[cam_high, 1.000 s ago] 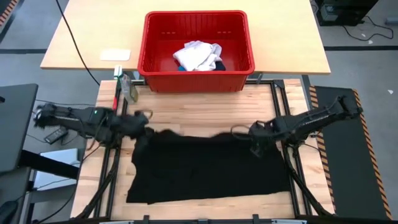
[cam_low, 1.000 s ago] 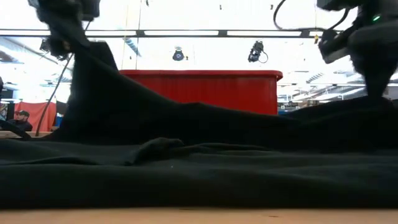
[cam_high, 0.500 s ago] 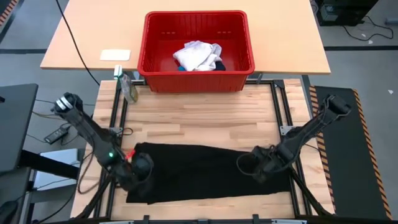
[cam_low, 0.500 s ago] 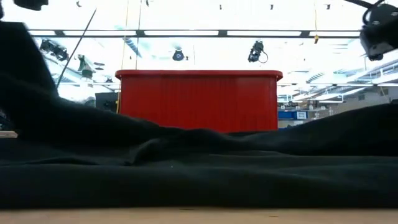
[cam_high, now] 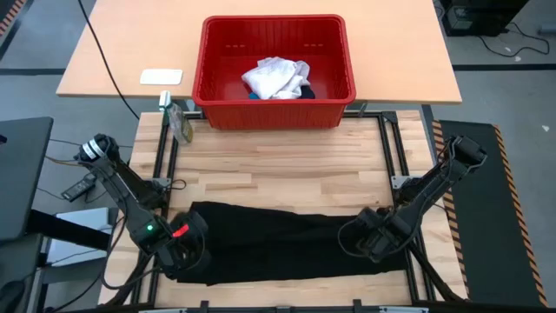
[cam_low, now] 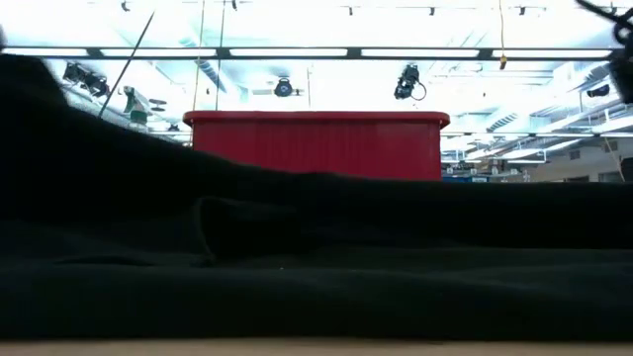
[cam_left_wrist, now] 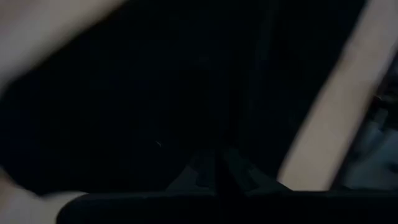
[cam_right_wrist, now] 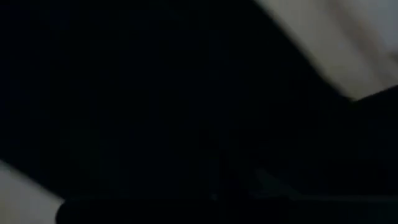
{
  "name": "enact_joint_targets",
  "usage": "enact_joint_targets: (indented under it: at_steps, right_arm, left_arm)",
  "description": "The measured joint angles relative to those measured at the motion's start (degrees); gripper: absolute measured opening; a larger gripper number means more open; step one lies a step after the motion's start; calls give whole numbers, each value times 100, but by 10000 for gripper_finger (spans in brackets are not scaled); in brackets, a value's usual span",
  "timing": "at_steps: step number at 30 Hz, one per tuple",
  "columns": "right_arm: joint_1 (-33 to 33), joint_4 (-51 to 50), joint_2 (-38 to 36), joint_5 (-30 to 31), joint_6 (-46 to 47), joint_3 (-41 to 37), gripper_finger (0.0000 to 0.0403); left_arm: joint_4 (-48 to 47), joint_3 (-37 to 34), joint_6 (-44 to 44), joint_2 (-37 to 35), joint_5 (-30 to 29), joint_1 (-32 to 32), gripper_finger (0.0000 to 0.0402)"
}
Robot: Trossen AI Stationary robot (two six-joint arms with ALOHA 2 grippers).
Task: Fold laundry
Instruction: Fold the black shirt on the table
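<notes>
The black shirt lies folded over on itself as a wide band across the near part of the wooden table; it fills about the lower half of the low view. My left gripper is shut at the band's left end. My right gripper is shut at its right end. In the left wrist view the gripper has its fingertips together against black cloth. The right wrist view shows almost only dark cloth. A white garment lies in the red basket. My left gripper is shut on the shirt's folded-over upper layer near its left end, coming slanting down from the table's left. Its own body hides the pinch from above. The cloth there is drawn up off the layer beneath. My right gripper is shut on the upper layer near the right end, pointing down from above. The gripper hides the place of contact and the wrist view is dark. The cloth lies low on the lower layer.
The red basket stands at the far edge, half on the light table behind. A spray bottle stands at the far left corner, and a white card lies beyond it. Bare wood stretches between basket and shirt.
Both grippers have gone toward the table's near edge and down, staying shut, and have carried the shirt's far edge over its near part. The shirt, spread wide before, now lies folded over in a narrower band; its near edge has stayed in place.
</notes>
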Motion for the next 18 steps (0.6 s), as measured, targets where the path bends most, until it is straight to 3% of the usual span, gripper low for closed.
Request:
enact_joint_targets:
  at_steps: [8, 18]
  right_arm:
    - [-879, -846, -389, 727, -587, 0, 9]
    - [-2886, -883, -634, 1616, -2677, 0, 9]
  left_arm:
    - [-2070, 766, 687, -29, -224, 704, 0]
    - [-2700, 760, 1564, -820, -588, 2175, 0]
